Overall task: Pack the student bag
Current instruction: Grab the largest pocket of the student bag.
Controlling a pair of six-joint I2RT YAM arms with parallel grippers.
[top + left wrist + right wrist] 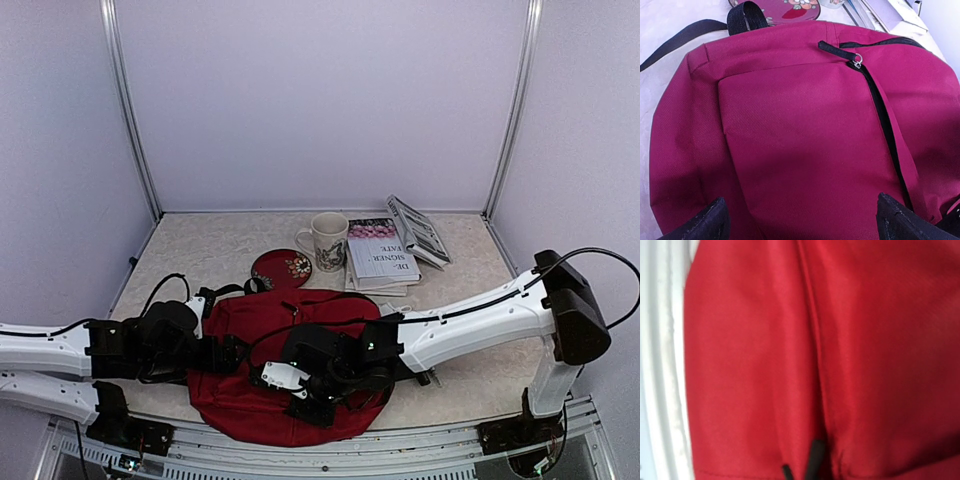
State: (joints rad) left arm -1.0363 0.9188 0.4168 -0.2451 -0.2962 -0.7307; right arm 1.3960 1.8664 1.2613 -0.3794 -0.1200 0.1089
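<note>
left gripper [802,220] spread over student bag [805,125] (flat) — mug [327,240] behind.

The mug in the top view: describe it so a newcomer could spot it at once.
Start at the big dark-red backpack lying on the table and look beyond it. The mug stands upright between a round red disc and a stack of books, the only white, handled thing there.

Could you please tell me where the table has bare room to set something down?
Bare table far left, beside the red disc; far right, between the magazine and the right arm. The near middle is crowded: student bag under both arms.
</note>
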